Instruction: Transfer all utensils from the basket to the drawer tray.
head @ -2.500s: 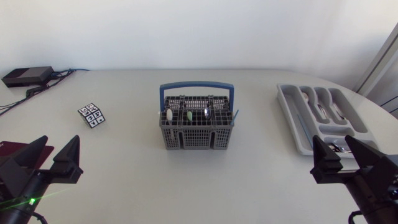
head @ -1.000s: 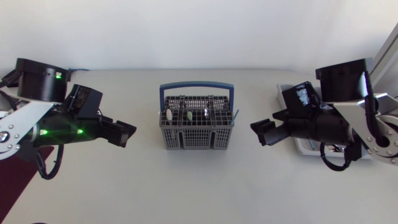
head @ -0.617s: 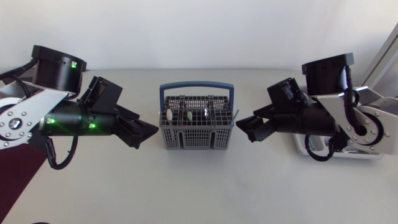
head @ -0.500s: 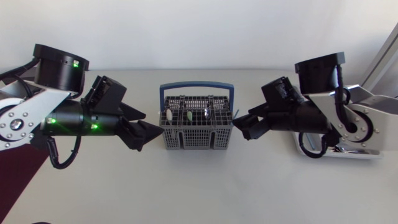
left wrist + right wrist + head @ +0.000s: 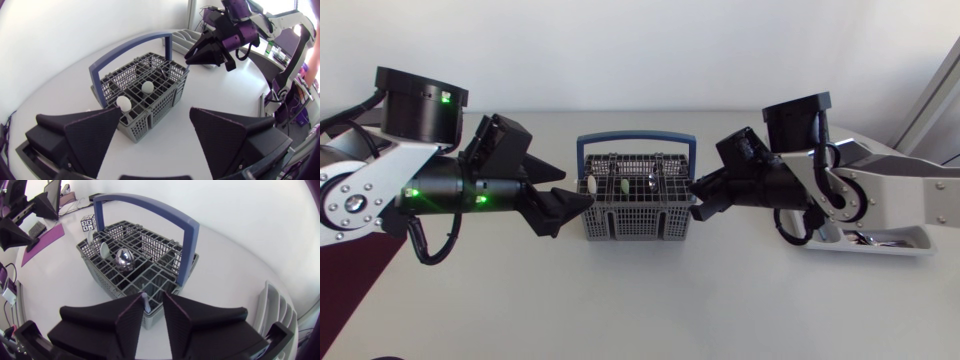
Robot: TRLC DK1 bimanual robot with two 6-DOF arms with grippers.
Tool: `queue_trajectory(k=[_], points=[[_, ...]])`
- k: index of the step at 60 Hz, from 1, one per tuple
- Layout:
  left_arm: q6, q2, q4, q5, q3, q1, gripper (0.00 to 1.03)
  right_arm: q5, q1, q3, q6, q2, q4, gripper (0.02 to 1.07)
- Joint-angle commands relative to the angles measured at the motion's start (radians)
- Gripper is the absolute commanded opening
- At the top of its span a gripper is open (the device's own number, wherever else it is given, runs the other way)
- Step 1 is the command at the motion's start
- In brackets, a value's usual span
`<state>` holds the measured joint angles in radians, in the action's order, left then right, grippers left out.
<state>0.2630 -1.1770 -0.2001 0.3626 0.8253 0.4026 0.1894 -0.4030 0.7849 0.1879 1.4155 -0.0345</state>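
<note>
Both grippers: flank the basket [image 5: 637, 224], tips at opposite walls.
Basket: just ahead of left gripper [image 5: 572, 204], whose fingers stand wide apart, empty.
Drawer tray [image 5: 912, 240]: behind right gripper [image 5: 152, 302], well apart.
Spoons [image 5: 123, 258]: upright, deeper in, beyond right gripper.
Thin handle [image 5: 145, 301]: upright at the basket's near corner, inside right gripper's narrow gap, one side seemingly free, so not yet clamped; right arm nearer.

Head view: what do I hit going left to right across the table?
left gripper → basket → right gripper → tray, mostly covered by the right arm.
</note>
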Motion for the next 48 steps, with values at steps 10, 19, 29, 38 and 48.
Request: queue_trajectory(k=[10, 19, 29, 38, 48], points=[[0.012, -0.015, 0.022, 0.010, -0.032, 0.018, 0.96, -0.022, -0.010, 0.020, 0.013, 0.011, -0.004, 0.07], [0.013, -0.015, 0.027, 0.009, -0.040, 0.033, 0.96, -0.018, -0.008, 0.037, 0.013, -0.036, 0.024, 0.08], [0.027, -0.015, 0.033, 0.009, -0.049, 0.036, 0.96, -0.011, -0.010, 0.100, 0.013, -0.107, 0.105, 0.07], [0.033, -0.013, 0.044, 0.006, -0.055, 0.036, 0.96, -0.008, -0.010, 0.174, 0.012, -0.179, 0.203, 0.07], [0.030, -0.012, 0.042, -0.001, -0.048, 0.042, 0.96, 0.001, -0.005, 0.232, 0.010, -0.267, 0.318, 0.08]])
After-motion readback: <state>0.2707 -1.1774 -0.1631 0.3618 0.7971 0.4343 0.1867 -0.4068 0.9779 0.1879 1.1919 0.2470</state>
